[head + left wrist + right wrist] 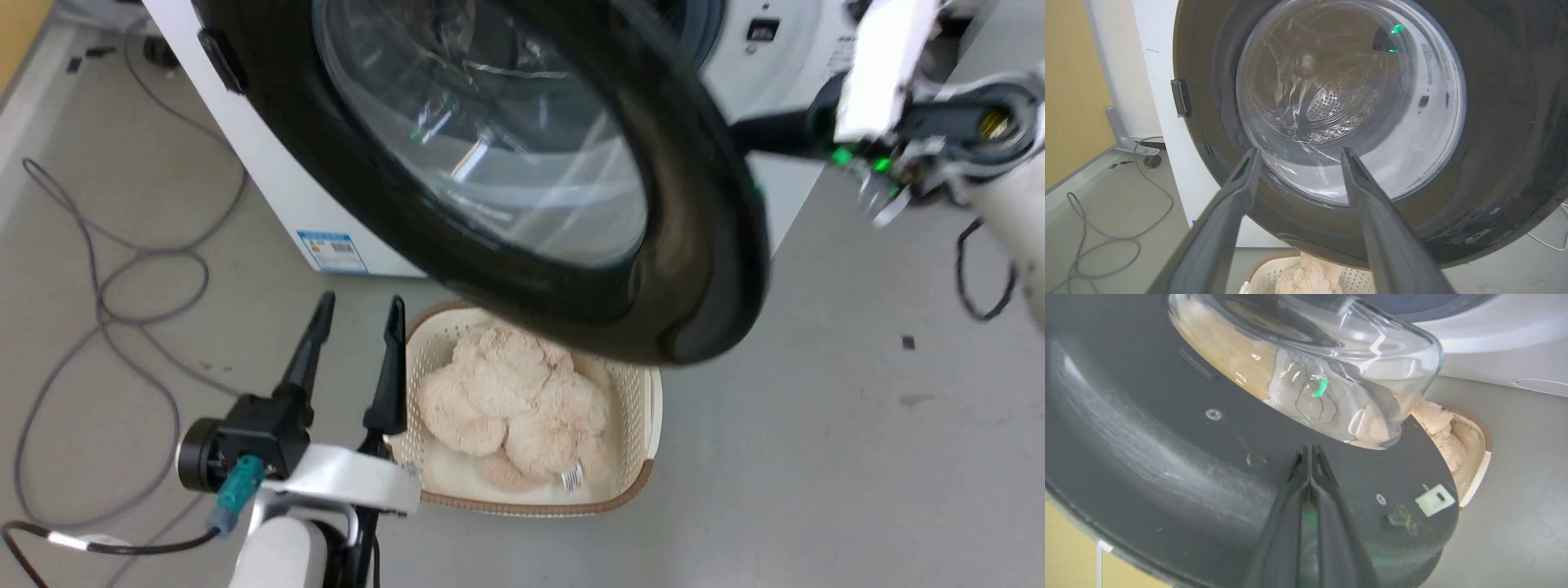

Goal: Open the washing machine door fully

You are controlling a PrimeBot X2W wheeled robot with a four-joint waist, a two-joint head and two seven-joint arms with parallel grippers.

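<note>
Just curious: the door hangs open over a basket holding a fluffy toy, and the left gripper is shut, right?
No: the left gripper is open, jaws apart, as the head view shows. The door does hang open over the basket with the fluffy toy.

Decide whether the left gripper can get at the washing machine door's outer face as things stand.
Probably yes: the open left gripper points straight at the washing machine door, with nothing between them.
</note>
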